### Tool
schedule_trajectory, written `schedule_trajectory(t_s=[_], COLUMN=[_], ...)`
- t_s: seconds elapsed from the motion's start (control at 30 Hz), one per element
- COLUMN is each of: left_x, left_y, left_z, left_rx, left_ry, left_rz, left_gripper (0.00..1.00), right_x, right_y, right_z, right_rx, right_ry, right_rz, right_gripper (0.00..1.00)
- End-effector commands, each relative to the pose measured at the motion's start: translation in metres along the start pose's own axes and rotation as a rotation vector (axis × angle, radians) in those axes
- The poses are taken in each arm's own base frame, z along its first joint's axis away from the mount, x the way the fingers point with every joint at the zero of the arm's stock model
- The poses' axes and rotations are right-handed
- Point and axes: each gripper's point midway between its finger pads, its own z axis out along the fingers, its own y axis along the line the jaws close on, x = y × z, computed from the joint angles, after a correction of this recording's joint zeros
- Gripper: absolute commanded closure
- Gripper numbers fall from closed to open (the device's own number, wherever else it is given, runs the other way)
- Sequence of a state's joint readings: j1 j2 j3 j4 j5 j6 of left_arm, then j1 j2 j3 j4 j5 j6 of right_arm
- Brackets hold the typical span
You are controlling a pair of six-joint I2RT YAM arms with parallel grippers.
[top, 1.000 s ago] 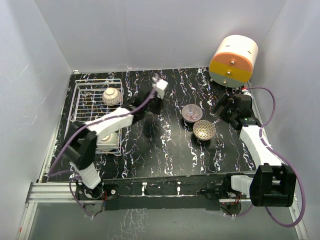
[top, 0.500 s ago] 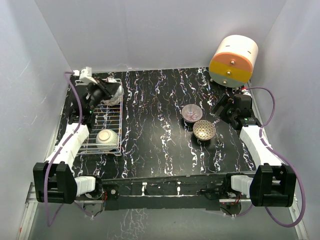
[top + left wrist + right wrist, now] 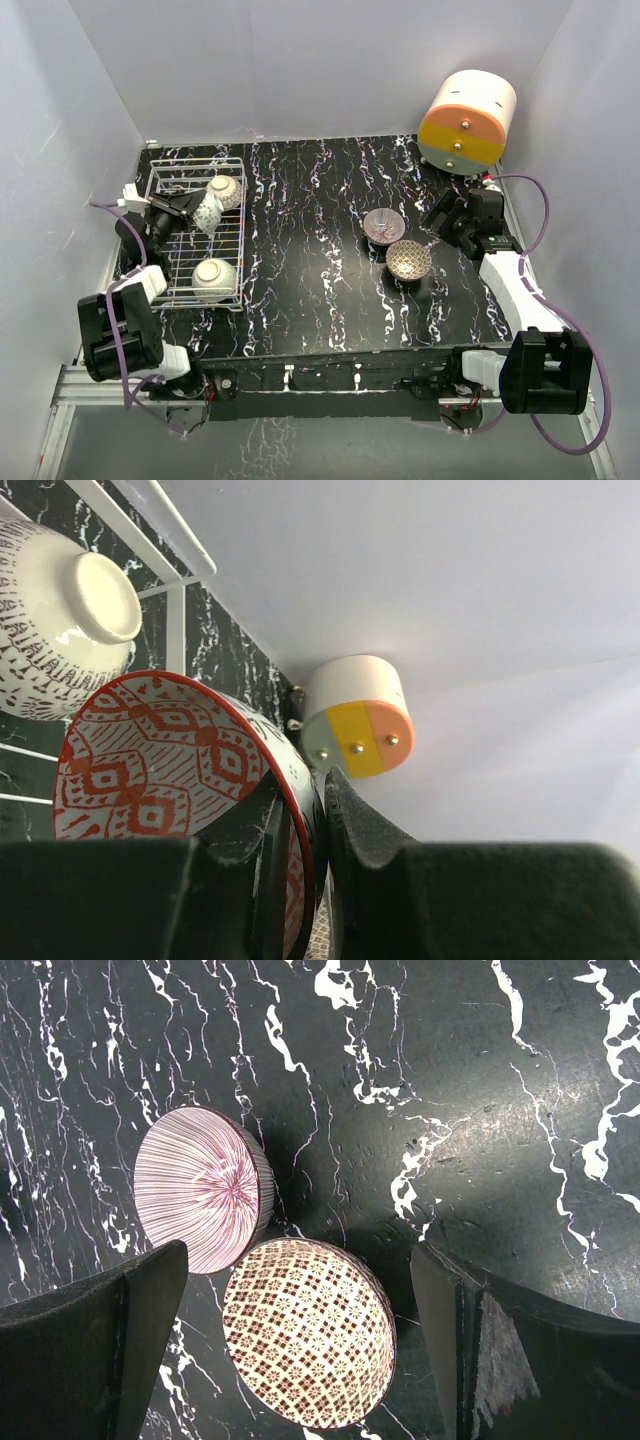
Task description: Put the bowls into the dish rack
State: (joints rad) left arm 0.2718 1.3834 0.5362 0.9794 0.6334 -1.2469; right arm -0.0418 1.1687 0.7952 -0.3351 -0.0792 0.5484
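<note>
Clamping on the rim of the red-patterned bowl (image 3: 160,760), the left claw (image 3: 193,209) is holding it tilted on edge over the far part of the white wire dish rack (image 3: 178,262). One finger (image 3: 360,830) is lying against the bowl's whitish outside and the other is inside, so the jaws are nearly shut with only the bowl's wall between them. Just beside the held bowl, an upturned whitish bowl (image 3: 227,189) is resting foot-up in the rack's far right corner; whether the two are touching is not clear. Another whitish bowl (image 3: 213,277) is sitting in the near end of the rack. Out on the black marbled table (image 3: 310,290), right of centre, the purple-striped bowl (image 3: 200,1190) and the brown-gold lattice bowl (image 3: 305,1335) are sitting upright, rims meeting. The right claw (image 3: 445,214) is hovering just right of them with its jaws spread wide, holding nothing. In the far right corner the cream, orange and yellow cylinder (image 3: 466,120) is lying on its side
</note>
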Motion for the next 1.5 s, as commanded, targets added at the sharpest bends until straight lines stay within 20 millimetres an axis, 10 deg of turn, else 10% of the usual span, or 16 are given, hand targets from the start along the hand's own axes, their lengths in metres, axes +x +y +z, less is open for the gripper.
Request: schedule_trajectory(t_s=[0.0, 0.83, 1.47], left_x=[-0.003, 0.019, 0.051], left_y=[-0.041, 0.048, 0.117], left_z=[-0.009, 0.023, -0.007], left_rx=[0.185, -0.001, -0.311], left_ry=[0.013, 0.135, 0.196], left_rz=[0.013, -0.233, -0.231], left_gripper=[1.0, 1.0, 1.0], right_x=[-0.011, -0.01, -0.008], right_y=[0.006, -0.002, -0.003], right_z=[-0.005, 0.001, 0.003], right_rx=[-0.03, 0.004, 0.001], right_ry=[-0.047, -0.052, -0.052], right_rz=[-0.007, -0.008, -0.012], right_gripper=[0.02, 0.02, 0.02])
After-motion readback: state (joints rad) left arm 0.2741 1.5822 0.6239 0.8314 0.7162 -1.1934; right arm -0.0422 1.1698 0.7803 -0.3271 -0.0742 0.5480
